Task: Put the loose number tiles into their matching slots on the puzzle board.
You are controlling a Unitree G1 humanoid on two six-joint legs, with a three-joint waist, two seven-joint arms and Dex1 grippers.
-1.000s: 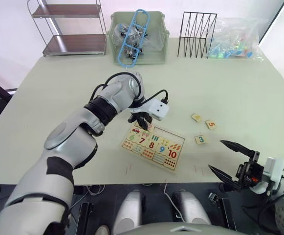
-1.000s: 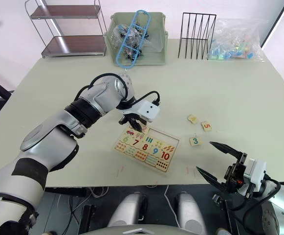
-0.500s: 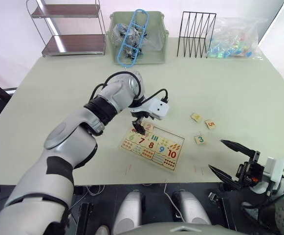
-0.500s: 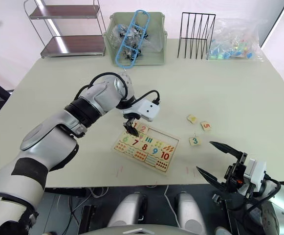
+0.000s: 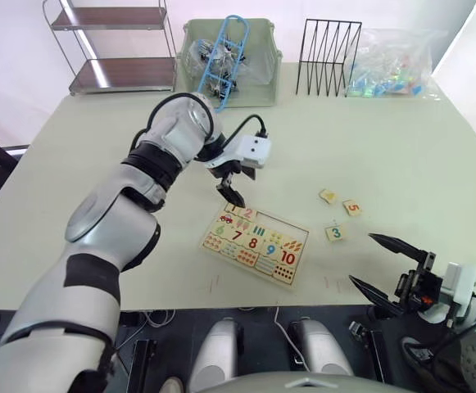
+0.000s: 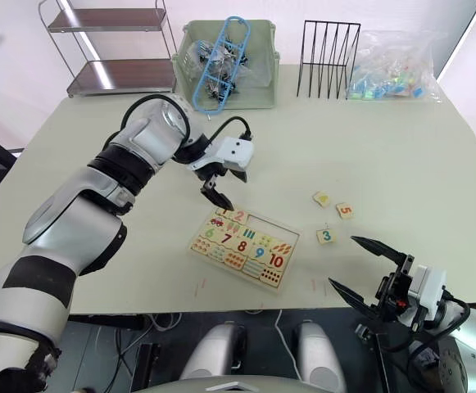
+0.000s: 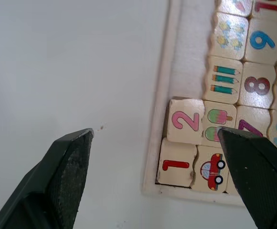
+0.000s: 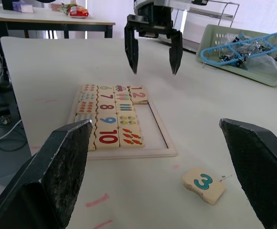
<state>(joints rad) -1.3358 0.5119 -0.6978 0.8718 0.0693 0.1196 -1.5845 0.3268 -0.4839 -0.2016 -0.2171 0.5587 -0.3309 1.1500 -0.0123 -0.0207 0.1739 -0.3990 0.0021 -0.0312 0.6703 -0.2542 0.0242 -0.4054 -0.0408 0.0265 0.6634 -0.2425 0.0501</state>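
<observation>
The puzzle board (image 5: pixel 256 245) lies flat on the pale surface (image 5: pixel 385 147), near its front edge. In its slot row the 1 tile (image 7: pixel 176 165) and the 2 tile (image 7: pixel 186 121) sit side by side at one end; the 2 looks slightly crooked in its recess, though the wrist view is too close to be sure it is fully seated. The remaining slots (image 8: pixel 153 126) along that edge are bare. The left gripper (image 5: pixel 230 191) hangs just above the board's far corner, jaws released and holding nothing. Three loose tiles lie to the right of the board: the 3 tile (image 5: pixel 335 233) nearest it, the 5 tile (image 5: pixel 352 207) farther back, and a third tile (image 5: pixel 328 196) just beside the 5, its digit unreadable. The right gripper (image 5: pixel 389 266) hovers low near the front edge, right of the board, jaws spread wide and empty.
</observation>
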